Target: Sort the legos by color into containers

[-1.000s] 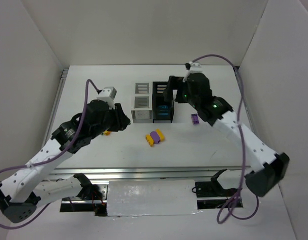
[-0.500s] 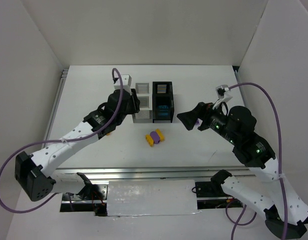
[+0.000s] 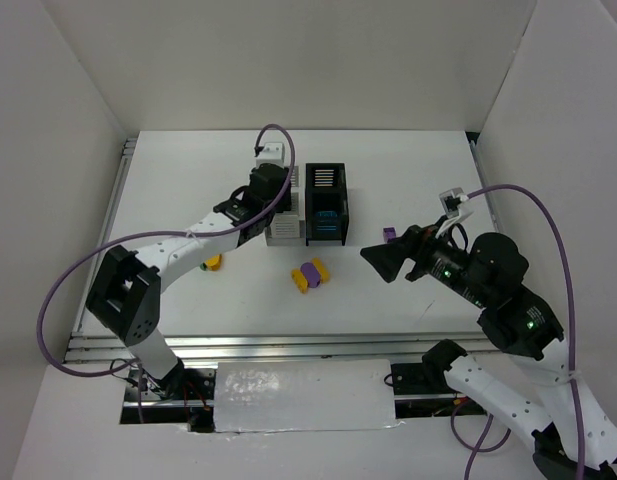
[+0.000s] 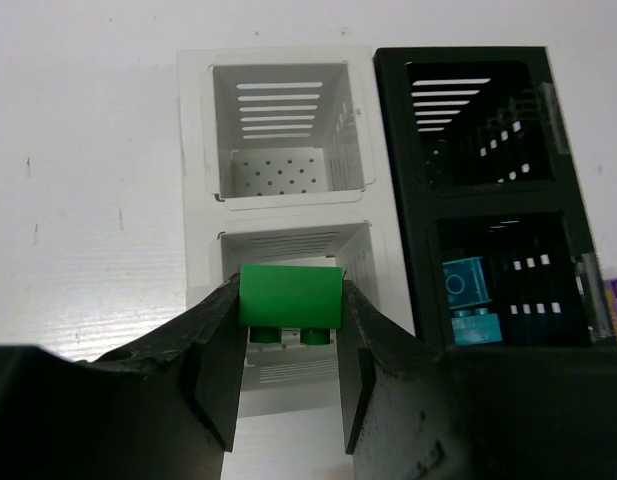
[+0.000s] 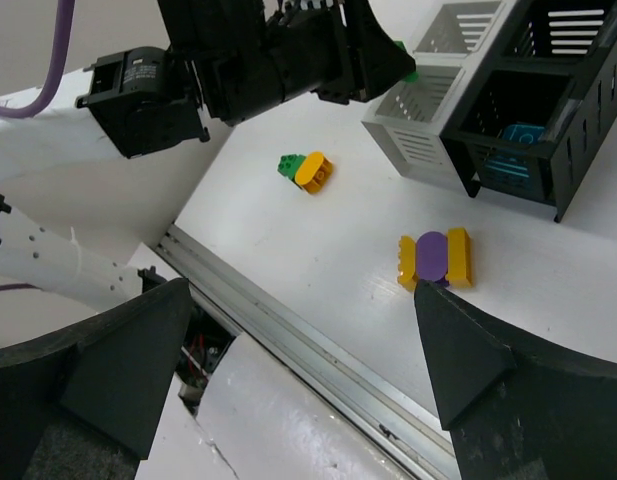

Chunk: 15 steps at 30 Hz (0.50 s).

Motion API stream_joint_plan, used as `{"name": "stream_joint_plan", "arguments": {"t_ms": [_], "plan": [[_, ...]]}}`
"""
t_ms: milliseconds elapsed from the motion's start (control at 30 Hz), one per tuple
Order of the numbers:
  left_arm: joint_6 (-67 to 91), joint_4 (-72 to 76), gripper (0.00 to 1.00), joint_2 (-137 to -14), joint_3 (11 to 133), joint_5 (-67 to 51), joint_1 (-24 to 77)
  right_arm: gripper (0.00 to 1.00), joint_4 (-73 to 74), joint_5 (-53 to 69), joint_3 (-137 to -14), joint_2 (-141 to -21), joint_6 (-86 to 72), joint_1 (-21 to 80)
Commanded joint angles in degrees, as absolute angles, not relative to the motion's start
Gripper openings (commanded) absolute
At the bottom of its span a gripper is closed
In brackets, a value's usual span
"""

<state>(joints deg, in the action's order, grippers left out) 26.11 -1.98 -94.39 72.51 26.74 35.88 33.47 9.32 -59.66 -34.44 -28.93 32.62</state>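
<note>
The containers are two white bins [image 3: 285, 229] and two black bins [image 3: 325, 181] in a 2x2 block. My left gripper [image 3: 272, 212] is shut on a green lego [image 4: 291, 296] and holds it just above the near white bin [image 4: 288, 250]. Two cyan legos [image 4: 468, 295] lie in the near black bin. My right gripper [image 3: 376, 255] is open and empty, right of the block and above the table [image 5: 298, 370]. A purple lego between two yellow ones [image 3: 310, 274] lies in front of the bins and also shows in the right wrist view [image 5: 435, 257].
A green and a yellow lego [image 3: 210, 263] lie together left of the bins and show in the right wrist view [image 5: 306, 170]. A single purple lego [image 3: 389, 234] lies right of the black bins. A metal rail [image 3: 288, 345] runs along the table's near edge.
My left gripper has moved right and away from the arm bases to above the white bins, carrying the green lego. My right gripper has drawn back from the black bins to the near right.
</note>
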Motion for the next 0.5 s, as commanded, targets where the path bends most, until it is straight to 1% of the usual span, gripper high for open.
{"name": "stream_joint_plan", "arguments": {"t_ms": [0,33,67,100,133,200,233,300,333,467], "plan": [[27.1,1.5,0.0,-94.7,73.3,25.8,35.3,1.0,32.9,10.7,-59.3,-34.5,-28.9,32.4],[27.2,1.8,0.0,-94.9,73.0,25.7,35.3,1.0,33.0,10.9,-59.5,-34.7,-28.7,32.3],[27.4,1.9,0.05,-95.1,72.6,25.6,35.2,1.0,33.0,11.2,-59.6,-34.9,-28.6,32.4],[27.3,1.9,0.08,-95.3,72.3,25.5,35.2,1.0,32.7,11.9,-59.7,-35.1,-28.6,32.3],[27.2,1.9,0.17,-95.4,72.3,25.4,35.2,1.0,32.3,12.4,-59.8,-35.2,-28.6,32.5],[27.3,0.9,0.27,-96.0,72.8,25.4,35.2,1.0,31.7,13.3,-59.9,-35.7,-28.7,32.3],[27.2,0.8,0.42,-96.0,72.8,25.1,35.2,1.0,31.6,13.7,-59.9,-35.9,-28.7,32.4],[27.6,0.7,0.54,-95.0,72.0,24.4,35.2,1.0,31.4,13.6,-60.0,-36.1,-28.7,32.4],[27.8,1.1,0.62,-94.6,71.5,24.4,35.2,1.0,31.3,13.4,-59.9,-36.3,-28.7,32.3],[28.4,1.1,0.7,-92.4,70.1,24.4,35.2,1.0,30.7,13.5,-59.8,-36.7,-28.9,32.5]]}}
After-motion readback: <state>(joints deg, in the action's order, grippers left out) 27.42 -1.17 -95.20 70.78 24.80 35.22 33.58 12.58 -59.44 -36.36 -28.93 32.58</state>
